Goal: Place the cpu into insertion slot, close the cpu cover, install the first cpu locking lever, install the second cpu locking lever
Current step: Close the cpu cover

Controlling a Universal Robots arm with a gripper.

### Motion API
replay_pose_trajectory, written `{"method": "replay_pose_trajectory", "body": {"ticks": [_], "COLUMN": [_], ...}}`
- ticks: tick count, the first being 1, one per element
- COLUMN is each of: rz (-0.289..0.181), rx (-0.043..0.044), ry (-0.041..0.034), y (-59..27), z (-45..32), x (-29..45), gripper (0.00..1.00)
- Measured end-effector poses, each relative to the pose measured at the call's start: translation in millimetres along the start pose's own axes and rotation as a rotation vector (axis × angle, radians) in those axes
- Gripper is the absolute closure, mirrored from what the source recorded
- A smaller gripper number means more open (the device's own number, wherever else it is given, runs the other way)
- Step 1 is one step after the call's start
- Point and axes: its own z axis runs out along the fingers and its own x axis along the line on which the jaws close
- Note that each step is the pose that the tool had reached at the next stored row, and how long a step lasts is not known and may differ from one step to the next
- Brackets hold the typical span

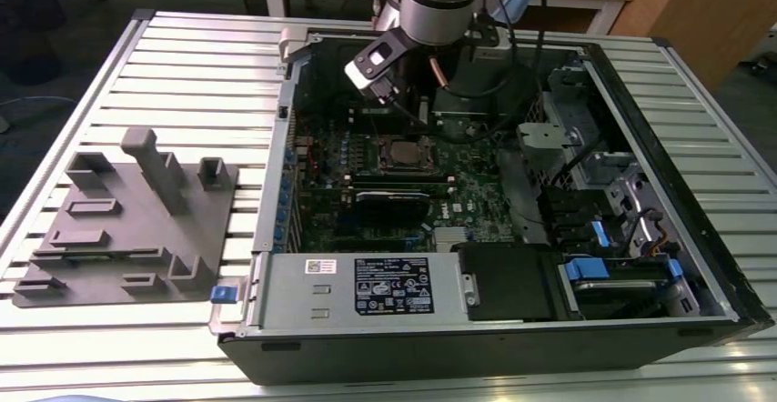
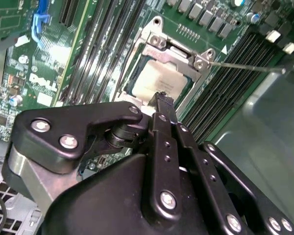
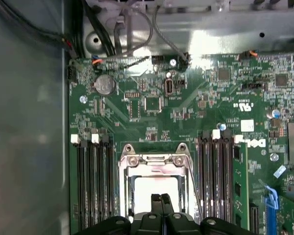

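Two fingers of the claw point(image 3: 160, 197) are pressed together with nothing between them. Their joined tip sits over the socket point(image 1: 402, 155), at the side of it nearest the wrist. The chip point(image 3: 147, 187) is seated inside the socket, directly beneath and just beyond the fingertip. Whether the tip touches it cannot be told. The cover point(image 3: 154, 169), a silvery frame with a square window, appears to lie flat over the socket with the chip showing through the window. In the second wrist view a thin lever rod point(image 2: 245, 66) runs out from one socket corner, away from the claw, and looks unlatched. Long black memory slots point(image 3: 94, 186) flank the socket on two opposite sides. The green circuit board point(image 3: 152, 117) spreads around the socket inside the open computer case point(image 1: 486, 358).
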Motion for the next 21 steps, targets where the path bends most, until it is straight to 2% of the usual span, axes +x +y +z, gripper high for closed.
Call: {"method": "replay_pose_trajectory", "body": {"ticks": [7,21], "rz": [0.0,0.0], "rx": [-0.0001,0.0], "ry": [0.0002,0.0001], "y": [-2.8,-5.5], "z": [4.7,8.2], "x": [-0.3,-0.5], "gripper": [0.89,0.89]}}
